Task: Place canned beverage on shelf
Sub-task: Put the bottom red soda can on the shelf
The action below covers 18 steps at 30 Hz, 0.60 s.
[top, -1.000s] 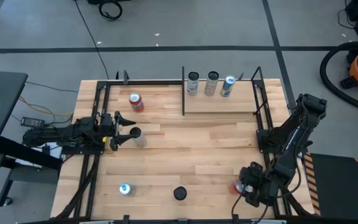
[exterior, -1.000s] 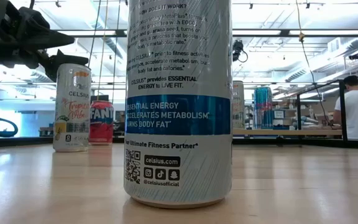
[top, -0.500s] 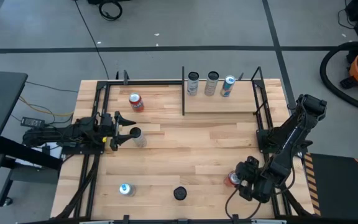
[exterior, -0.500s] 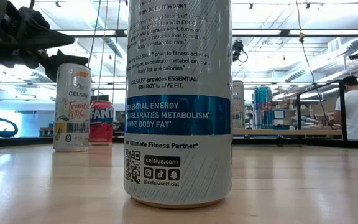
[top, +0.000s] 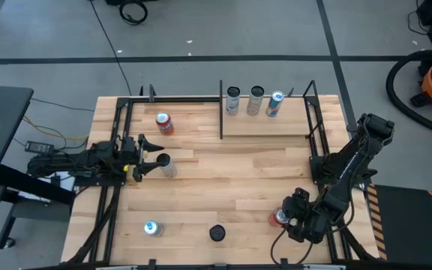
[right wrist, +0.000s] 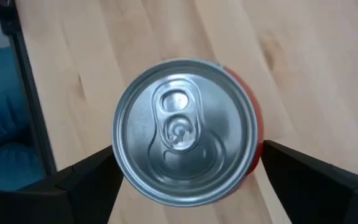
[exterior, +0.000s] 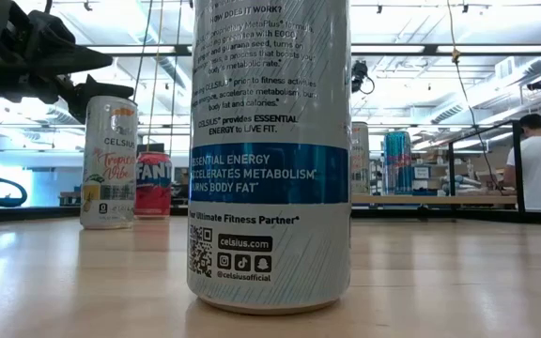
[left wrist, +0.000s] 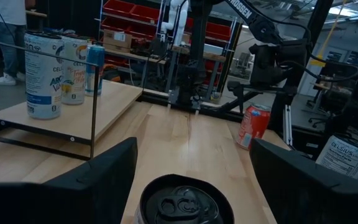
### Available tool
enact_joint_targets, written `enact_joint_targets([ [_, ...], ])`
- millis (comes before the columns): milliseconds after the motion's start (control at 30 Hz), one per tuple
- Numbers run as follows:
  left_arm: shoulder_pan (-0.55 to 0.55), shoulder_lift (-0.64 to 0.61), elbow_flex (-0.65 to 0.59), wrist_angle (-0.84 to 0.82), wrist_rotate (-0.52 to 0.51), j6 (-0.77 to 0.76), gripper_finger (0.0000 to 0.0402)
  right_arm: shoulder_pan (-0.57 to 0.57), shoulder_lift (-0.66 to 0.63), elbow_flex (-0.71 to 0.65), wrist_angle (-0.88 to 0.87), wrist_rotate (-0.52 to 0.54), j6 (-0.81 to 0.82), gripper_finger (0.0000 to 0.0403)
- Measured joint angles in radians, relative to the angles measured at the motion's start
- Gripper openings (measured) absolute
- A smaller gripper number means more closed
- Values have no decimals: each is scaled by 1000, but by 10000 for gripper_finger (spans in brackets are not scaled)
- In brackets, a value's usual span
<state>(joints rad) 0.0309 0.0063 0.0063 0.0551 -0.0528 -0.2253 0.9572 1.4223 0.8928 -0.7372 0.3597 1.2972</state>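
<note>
A red can [right wrist: 185,130] stands upright near the table's near right corner [top: 279,217]. My right gripper [right wrist: 188,155] hangs over it, pointing steeply down, open, with one finger on each side of the can's top. The shelf [top: 265,126], a pale panel at the far right, carries three upright cans [top: 255,100]. At the table's left edge my left gripper [top: 154,156] points level and stands open. A pale can [top: 167,166] stands just ahead of its fingers, and its dark top [left wrist: 180,202] shows between them. My right gripper comes at the red can from above, slanting down, with its fingers [right wrist: 92,177] close beside the rim [right wrist: 120,149] on two opposite sides. Whether they touch the can I cannot tell. The can stands upright on the table.
A red can [top: 163,122] stands at the far left. A blue-topped can [top: 152,228] and a dark-topped can [top: 217,233] stand near the front edge. Black rods [top: 221,109] edge the shelf. A broad bare stretch of tabletop [top: 238,172] lies in the middle.
My right gripper has turned a little over the red can and shifted slightly toward the table's left edge. My left gripper has kept still.
</note>
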Motion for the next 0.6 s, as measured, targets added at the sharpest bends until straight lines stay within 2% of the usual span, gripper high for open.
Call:
enact_joint_targets([
  [167, 0, 0, 0, 0, 0, 0, 314, -13, 0, 0, 5, 13, 0, 399],
  [400, 0, 0, 0, 0, 0, 1, 314, -43, -1, 0, 49, 30, -11, 394],
  [600, 0, 0, 0, 0, 0, 1, 314, -75, 10, 1, 51, -49, 4, 374],
])
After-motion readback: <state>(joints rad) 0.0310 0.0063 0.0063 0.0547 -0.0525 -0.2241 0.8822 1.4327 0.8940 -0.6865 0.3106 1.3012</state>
